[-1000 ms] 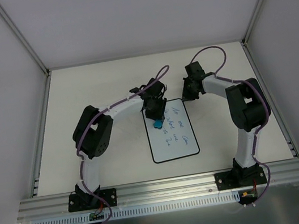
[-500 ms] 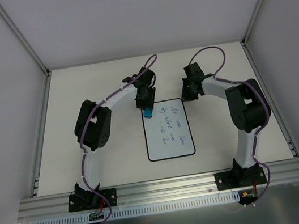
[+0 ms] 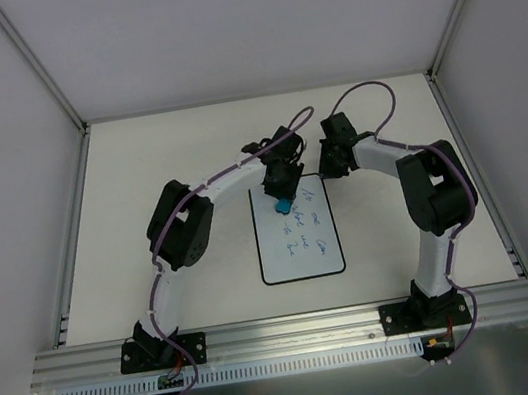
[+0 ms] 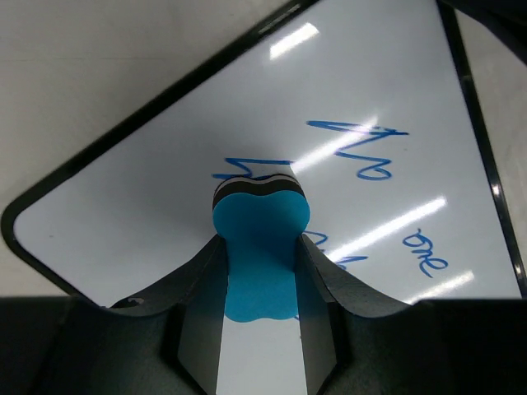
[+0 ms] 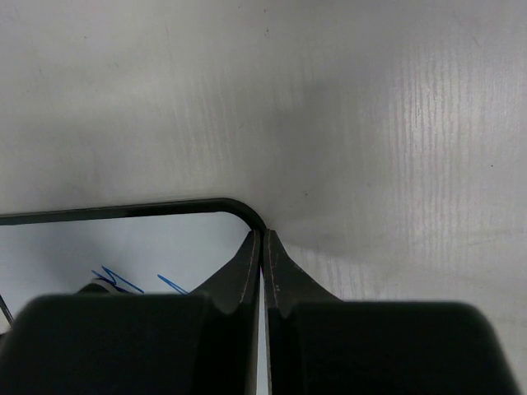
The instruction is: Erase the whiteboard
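Note:
The whiteboard (image 3: pixel 304 252) lies flat in the middle of the table, with blue handwriting from near its top down into its lower half. My left gripper (image 3: pixel 282 198) is shut on a small blue eraser (image 3: pixel 284 205) and holds it down on the board's top edge area. In the left wrist view the eraser (image 4: pixel 262 216) sits between my fingers (image 4: pixel 321 284) on the whiteboard (image 4: pixel 148 197), at the first written line. My right gripper (image 3: pixel 326 169) is shut, its tips (image 5: pixel 263 234) down on the top right corner of the whiteboard (image 5: pixel 123 247).
The pale tabletop (image 3: pixel 159 174) is walled by white panels at the back and sides. An aluminium rail (image 3: pixel 296 329) runs along the near edge with both arm bases on it.
My left gripper swept the eraser up to the board's top left corner, then right along the top. The board shifted slightly left and straightened early on. The right gripper stayed at the corner.

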